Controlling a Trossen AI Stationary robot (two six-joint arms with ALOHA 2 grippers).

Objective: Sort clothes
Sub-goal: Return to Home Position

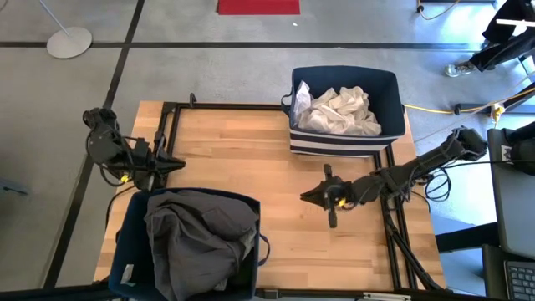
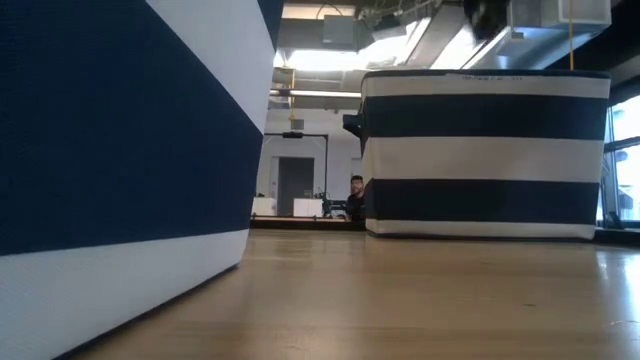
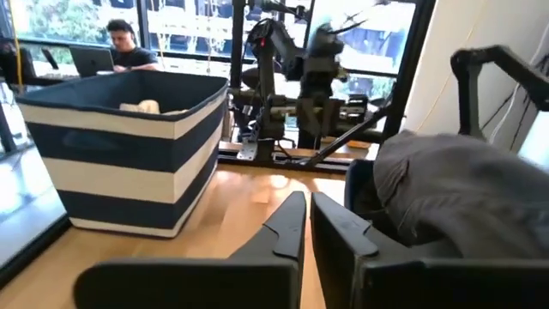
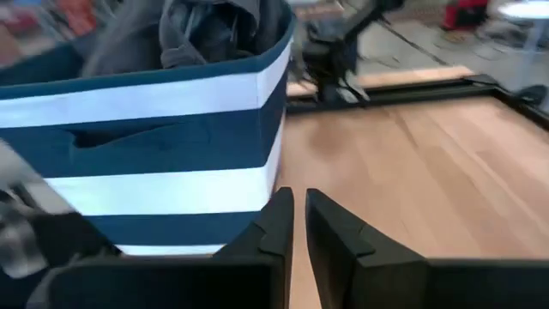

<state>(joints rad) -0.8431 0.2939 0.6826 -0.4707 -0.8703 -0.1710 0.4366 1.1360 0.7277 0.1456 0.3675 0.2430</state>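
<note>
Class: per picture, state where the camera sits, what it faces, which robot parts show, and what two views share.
High: above, facing down; table, both arms.
Low: table level, facing near bin, far bin; part of right gripper.
Left wrist: on left arm, past left gripper, toward far bin's white clothes.
Right wrist: on right arm, past right gripper, toward near bin's dark grey clothes.
Shared: high, low show both bins.

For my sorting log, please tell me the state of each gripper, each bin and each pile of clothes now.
Left gripper: shut, empty, near the table left edge.
Right gripper: shut, empty, above bare table.
White clothes: heaped inside the far bin.
Dark grey clothes: heaped in the near bin, above its rim.
</note>
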